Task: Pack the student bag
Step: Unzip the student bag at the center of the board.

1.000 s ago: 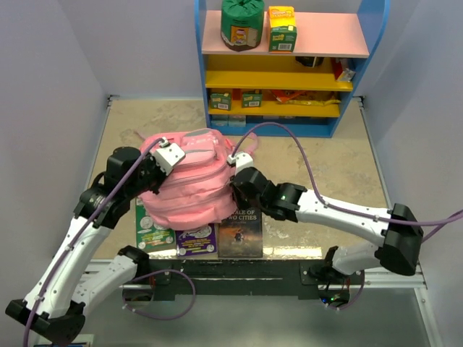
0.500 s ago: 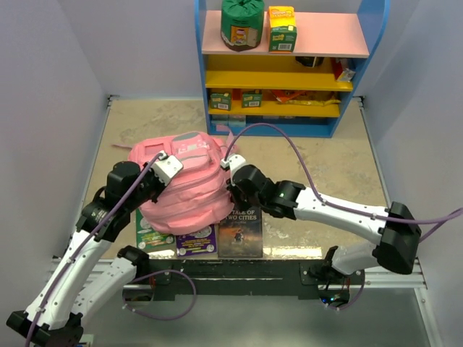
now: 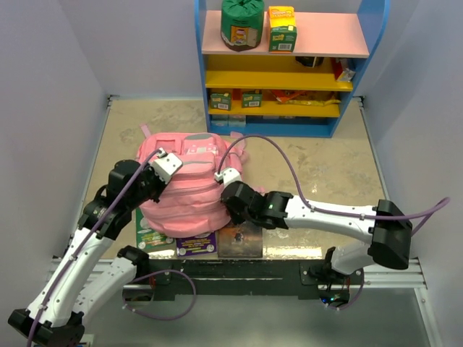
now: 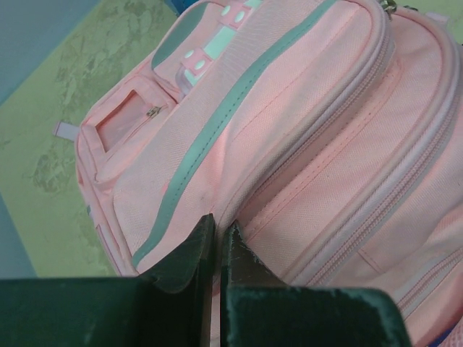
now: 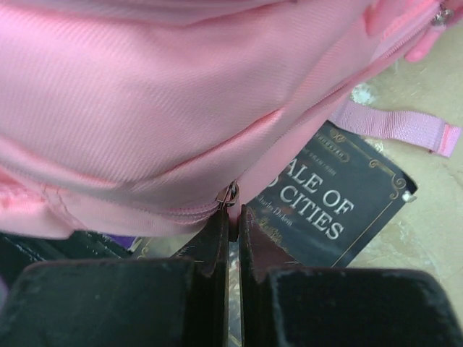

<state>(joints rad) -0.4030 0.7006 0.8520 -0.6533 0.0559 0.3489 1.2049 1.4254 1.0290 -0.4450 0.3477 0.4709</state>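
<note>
The pink student bag [image 3: 189, 184] lies on the table's near middle, front pockets up, its lower edge over three books. My left gripper [image 3: 168, 170] is shut on a fold of the bag's fabric [image 4: 217, 220] at its left side, beside the pale grey stripe [image 4: 210, 123]. My right gripper [image 3: 230, 206] is shut on the bag's zipper pull [image 5: 230, 196] at the bag's lower right edge. The dark "A Tale of Two Cities" book [image 5: 340, 206] lies under that edge, also seen in the top view [image 3: 241, 241].
A purple book [image 3: 197, 243] and a green book [image 3: 154, 235] stick out from under the bag's near edge. A blue shelf unit [image 3: 286, 61] with boxes and a green roll stands at the back. A pink strap [image 5: 394, 124] trails on the table right of the bag.
The bag has shifted and settled flatter, its top now further back. My right gripper has moved a little nearer at the bag's lower edge with the zipper pull. My left gripper stayed on the bag.
</note>
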